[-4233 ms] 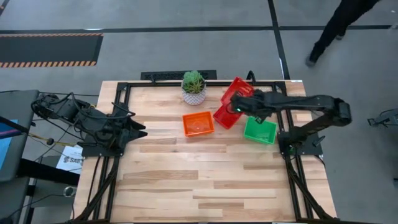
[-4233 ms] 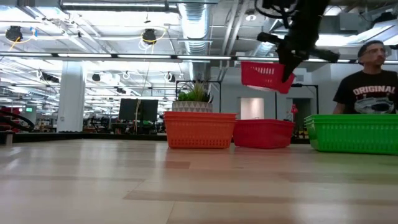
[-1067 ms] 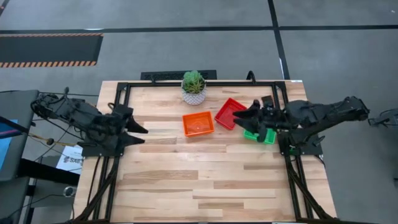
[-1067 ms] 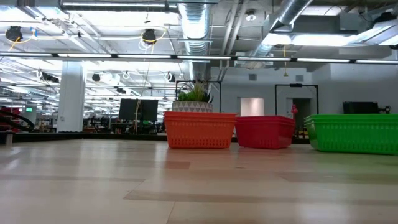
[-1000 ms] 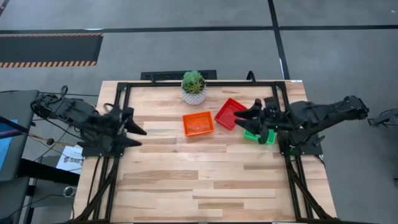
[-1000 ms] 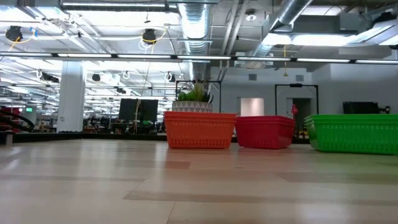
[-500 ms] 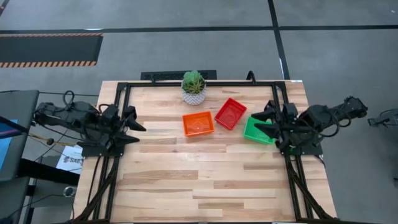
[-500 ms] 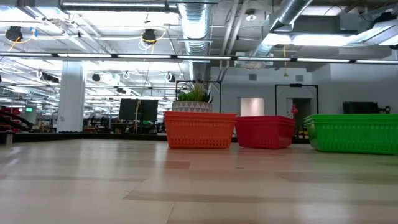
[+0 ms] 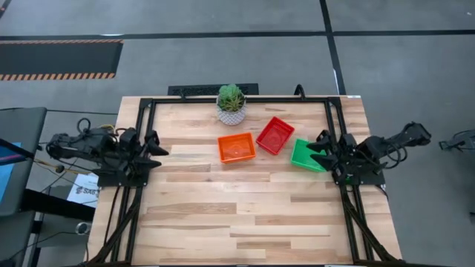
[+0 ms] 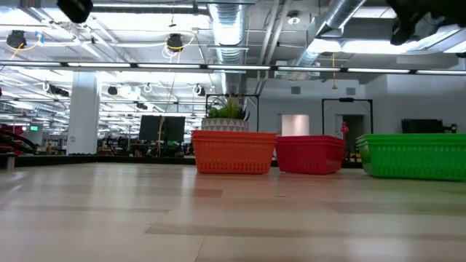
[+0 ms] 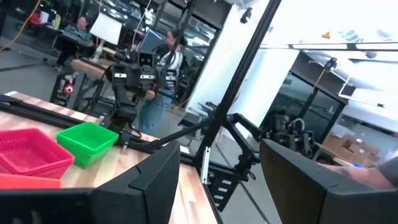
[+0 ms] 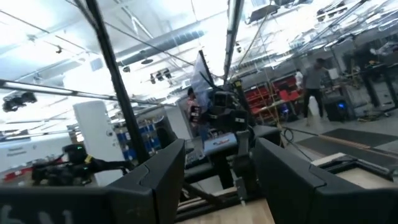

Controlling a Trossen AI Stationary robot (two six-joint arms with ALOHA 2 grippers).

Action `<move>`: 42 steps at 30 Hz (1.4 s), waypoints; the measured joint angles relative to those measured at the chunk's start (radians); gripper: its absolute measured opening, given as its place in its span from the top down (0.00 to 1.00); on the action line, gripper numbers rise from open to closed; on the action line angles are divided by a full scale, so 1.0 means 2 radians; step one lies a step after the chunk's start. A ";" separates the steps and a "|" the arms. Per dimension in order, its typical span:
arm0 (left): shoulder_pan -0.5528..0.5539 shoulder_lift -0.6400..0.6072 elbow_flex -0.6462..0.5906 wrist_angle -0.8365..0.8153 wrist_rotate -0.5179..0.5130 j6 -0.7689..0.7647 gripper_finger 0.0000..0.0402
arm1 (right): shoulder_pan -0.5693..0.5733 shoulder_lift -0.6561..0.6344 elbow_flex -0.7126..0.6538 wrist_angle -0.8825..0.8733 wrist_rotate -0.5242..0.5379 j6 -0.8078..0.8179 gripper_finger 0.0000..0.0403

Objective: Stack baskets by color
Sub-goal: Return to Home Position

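**Red, orange and green baskets sorted; arms parking at the sides**

Red baskets point(image 9: 275, 135) sit toward the far side of the worktop point(image 9: 223, 215). The orange baskets point(image 9: 237, 147) are just beside them on the left and the green baskets point(image 9: 307, 155) just beside them on the right. Each colour occupies a single footprint. I cannot count the layers in any pile. A potted plant point(image 9: 231, 104) stands behind the orange pile, apart from it.

My left fingers point(image 11: 149, 183) are apart and carry nothing; that arm lies folded at the worktop's left edge, well apart from every basket. My right fingers point(image 12: 155, 180) are likewise apart and empty. That arm is folded at the right edge, with its tips near the green pile.

Assessment: no loose basket shows anywhere, so the stacking looks complete and the step in hand is parking at the rest pose.

Next move: settle both arms fully. The right arm should avoid sweeping toward the green pile, the only one within easy reach of a nudge.
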 joint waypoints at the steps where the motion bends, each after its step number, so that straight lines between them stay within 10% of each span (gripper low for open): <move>1: 0.000 -0.011 -0.011 0.001 0.000 0.000 0.48 | 0.000 -0.006 -0.012 0.008 -0.005 0.000 0.46; 16: 0.000 -0.101 -0.104 -0.009 -0.028 0.028 0.48 | -0.002 -0.142 -0.092 -0.007 -0.011 -0.028 0.46; 42: 0.000 -0.102 -0.240 0.075 -0.049 0.086 0.48 | -0.011 -0.144 -0.092 -0.228 -0.008 -0.021 0.46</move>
